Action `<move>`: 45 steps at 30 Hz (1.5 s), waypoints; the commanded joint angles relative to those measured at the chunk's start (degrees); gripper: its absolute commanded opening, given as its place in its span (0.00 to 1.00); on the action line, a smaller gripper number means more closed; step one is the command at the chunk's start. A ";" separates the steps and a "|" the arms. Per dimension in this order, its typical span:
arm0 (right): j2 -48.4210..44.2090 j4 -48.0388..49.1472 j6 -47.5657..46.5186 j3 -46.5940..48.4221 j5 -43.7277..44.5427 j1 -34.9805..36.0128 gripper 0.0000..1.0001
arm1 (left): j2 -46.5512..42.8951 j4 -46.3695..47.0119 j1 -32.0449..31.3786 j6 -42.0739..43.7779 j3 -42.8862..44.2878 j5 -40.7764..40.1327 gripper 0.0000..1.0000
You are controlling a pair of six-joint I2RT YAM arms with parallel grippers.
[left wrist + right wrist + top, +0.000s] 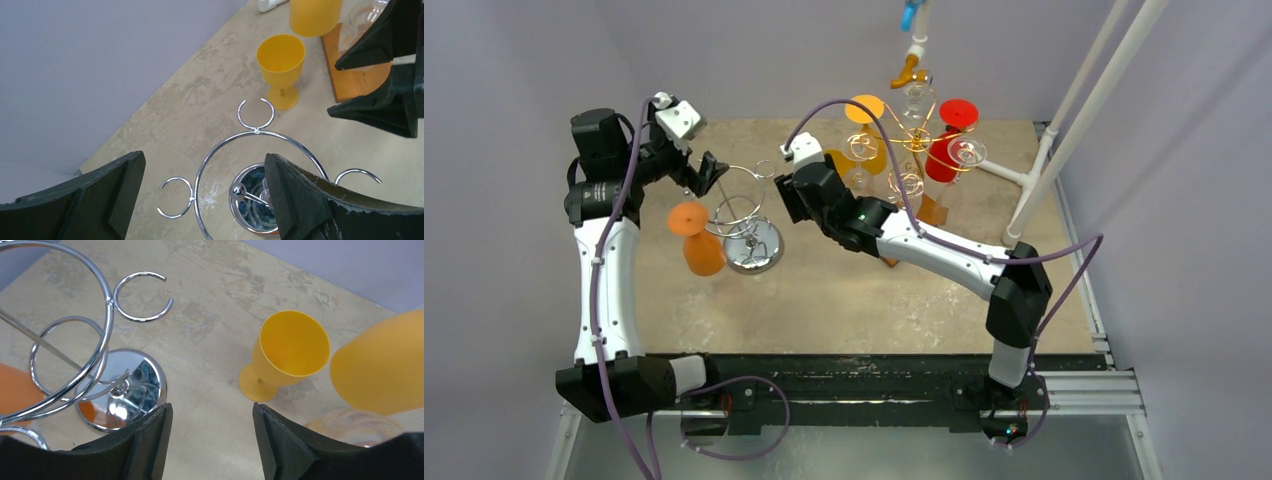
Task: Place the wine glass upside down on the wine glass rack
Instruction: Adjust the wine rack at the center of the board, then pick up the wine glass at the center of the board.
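Observation:
An orange wine glass [696, 238] hangs upside down, foot up, from a hook on the left side of the chrome wire rack [742, 212]. My left gripper [708, 172] stands open just behind the glass and above the rack, touching nothing. In the left wrist view the left gripper [205, 195] has nothing between its fingers, and the rack's ring [215, 155] and mirrored base [247, 207] lie below. My right gripper [784, 196] is open and empty beside the rack's right side. In the right wrist view the right gripper [212, 440] looks onto the rack [106, 315] and part of the orange glass [15, 390].
A yellow goblet [287, 352] stands upright on the table right of the chrome rack. To the right of it a gold wire rack on a wooden base [914, 150] carries several orange, red and clear glasses. White pipes [1074, 120] rise at the back right corner. Grey walls close the left and back.

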 commanded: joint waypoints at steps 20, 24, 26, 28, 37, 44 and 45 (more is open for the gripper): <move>-2.65 21.02 1.48 -22.29 18.89 9.93 0.80 | -3.70 7.71 0.28 -14.19 2.62 -9.87 0.99; 1.42 29.94 2.42 -29.23 24.17 10.19 0.98 | -3.35 7.76 0.29 -14.66 2.73 -9.94 0.99; 3.84 43.16 -1.35 -34.05 26.31 10.17 0.99 | -3.25 7.46 0.25 -14.68 2.91 -9.98 0.99; 7.13 51.95 -0.91 -36.26 30.20 9.64 0.99 | -3.47 7.32 0.29 -14.31 2.89 -10.08 0.99; 23.13 91.36 -20.59 -36.02 37.63 8.83 0.99 | -3.99 8.96 0.31 -14.68 1.80 -10.35 1.00; 22.82 112.83 -36.85 -38.95 37.14 11.42 0.99 | -1.93 9.23 0.28 -16.41 4.49 -8.10 1.00; 21.16 113.25 -37.63 -40.27 36.88 12.74 0.99 | -1.58 9.65 0.29 -17.01 5.59 -7.67 1.00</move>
